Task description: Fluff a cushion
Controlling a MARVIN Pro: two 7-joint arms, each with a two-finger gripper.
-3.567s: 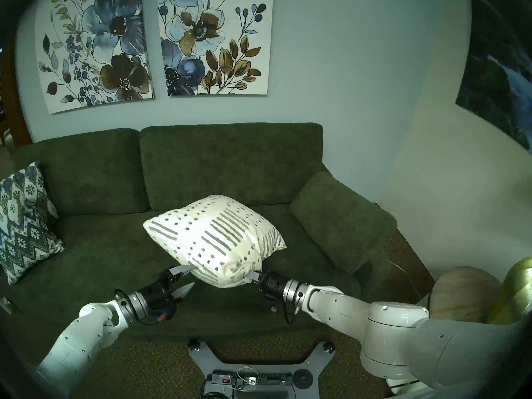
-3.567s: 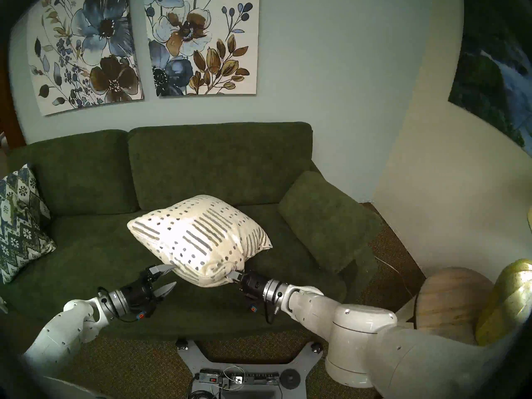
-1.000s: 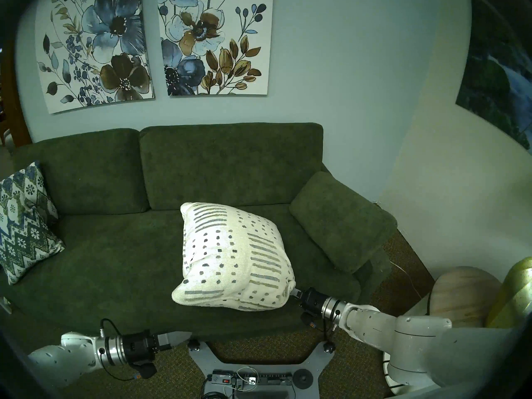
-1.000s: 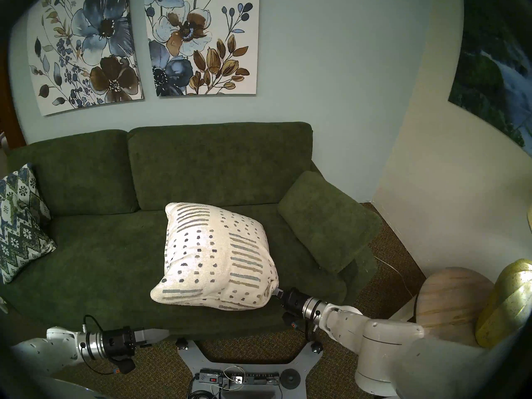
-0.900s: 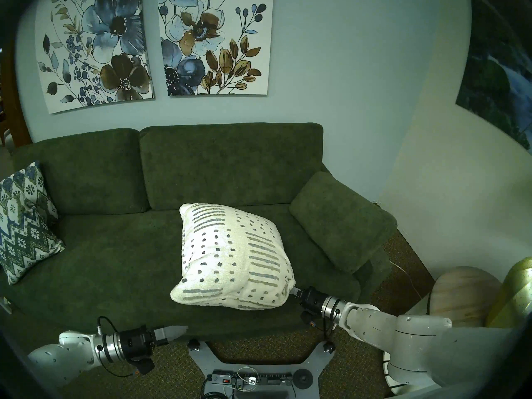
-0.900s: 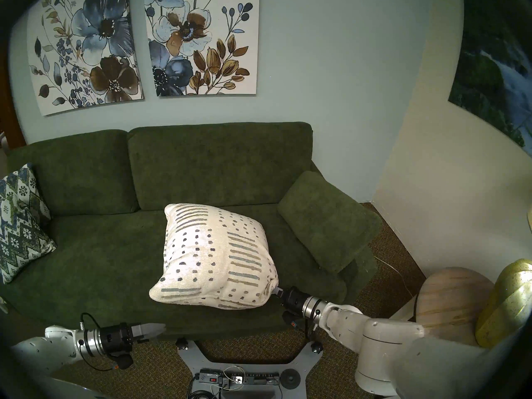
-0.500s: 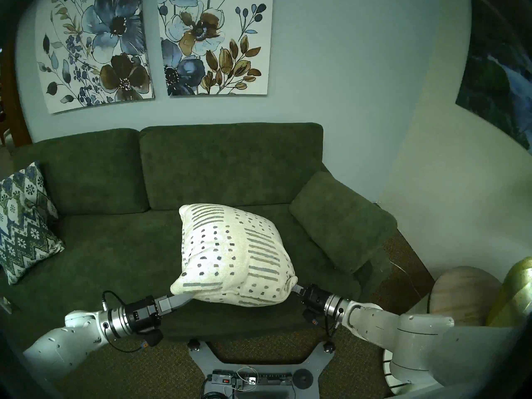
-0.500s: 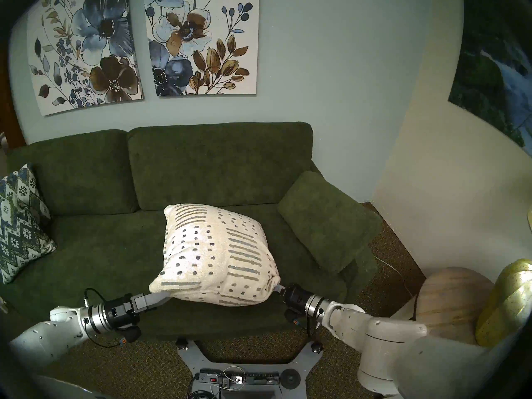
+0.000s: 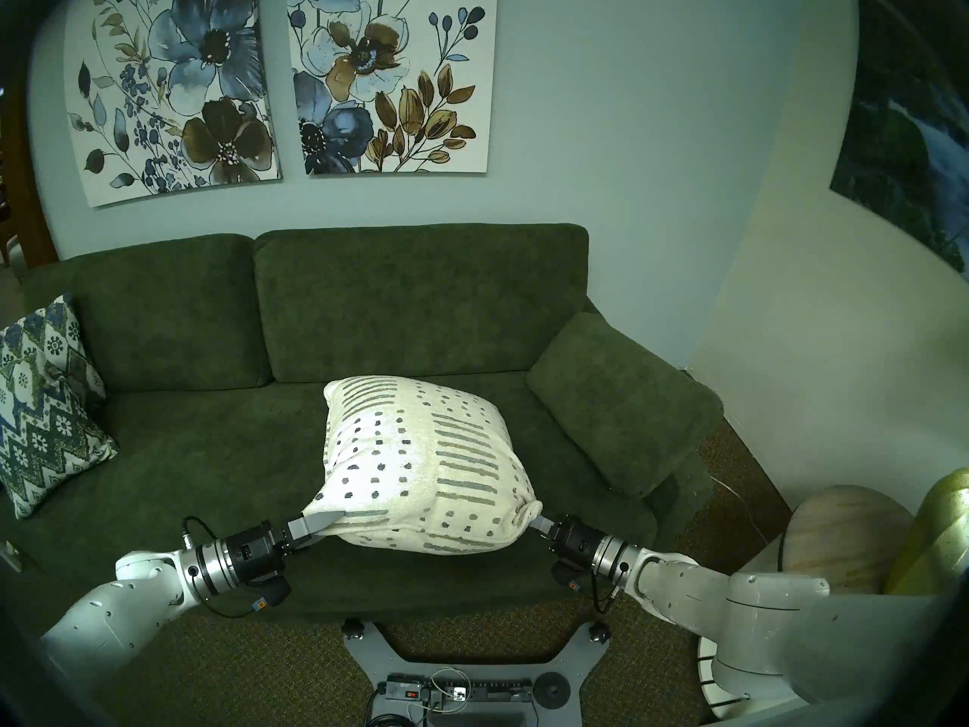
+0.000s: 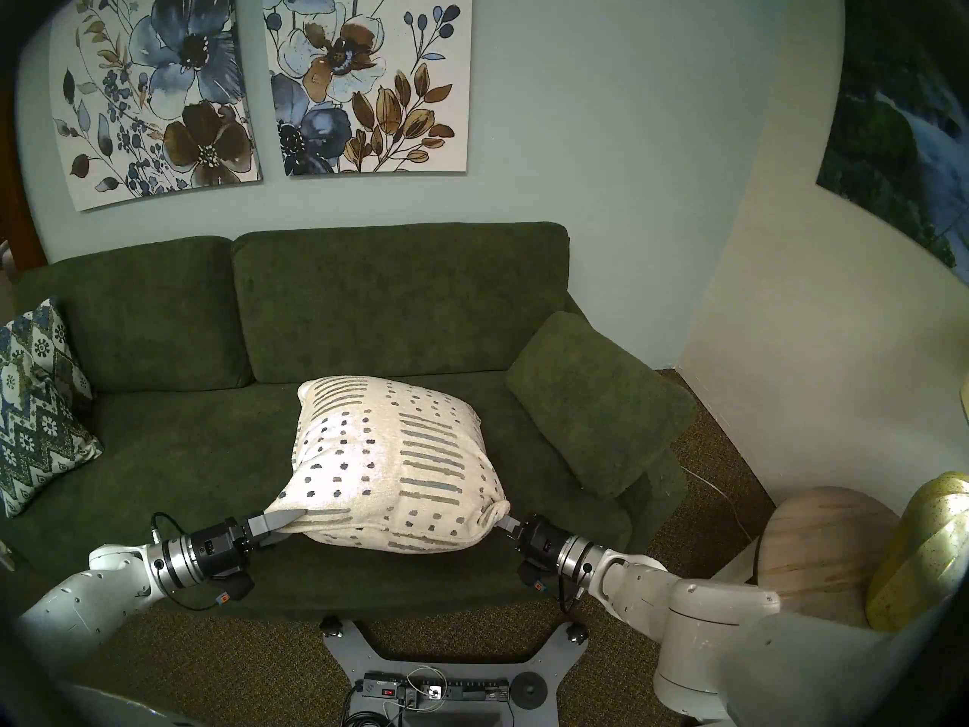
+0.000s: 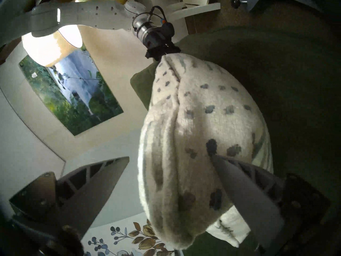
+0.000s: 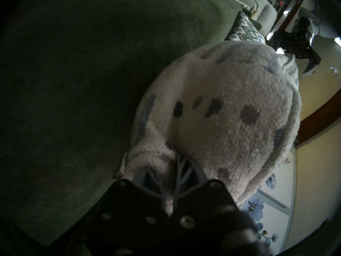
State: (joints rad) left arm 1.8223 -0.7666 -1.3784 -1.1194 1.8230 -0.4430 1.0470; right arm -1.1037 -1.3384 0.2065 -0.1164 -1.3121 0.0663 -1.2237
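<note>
The right gripper point(image 9: 538, 523) is clamped tight on a bunched front corner of the square cream throw cushion with grey-green dots and dash stripes point(image 9: 424, 458). The right wrist view shows fabric gathered between its two latticed grey fingers point(image 12: 181, 168). The gripper points roughly level toward the cushion from the front right.

The left gripper point(image 9: 321, 525) stands with its jaws wide apart at the cushion's other front corner. The left wrist view shows that corner lying between the two grey fingers: one finger point(image 11: 245, 191) lies against the fabric, the other point(image 11: 92, 185) stands clear of it. The head views show one finger laid over the top of the corner. The left gripper is not closed on anything.

The cushion hangs between the two grippers over the seat of the dark green fabric sofa point(image 9: 199, 458), right of the seat's middle. Its front edge is raised; its rear corners lie toward the sofa back. Whether the rear part touches the seat cannot be told.

A plain dark green bolster cushion point(image 9: 618, 400) leans at the sofa's right end, apart from the held cushion. A blue-green zigzag patterned pillow point(image 9: 47, 411) rests at the left end, well apart. Two floral canvas prints point(image 9: 283, 75) hang on the wall above.
</note>
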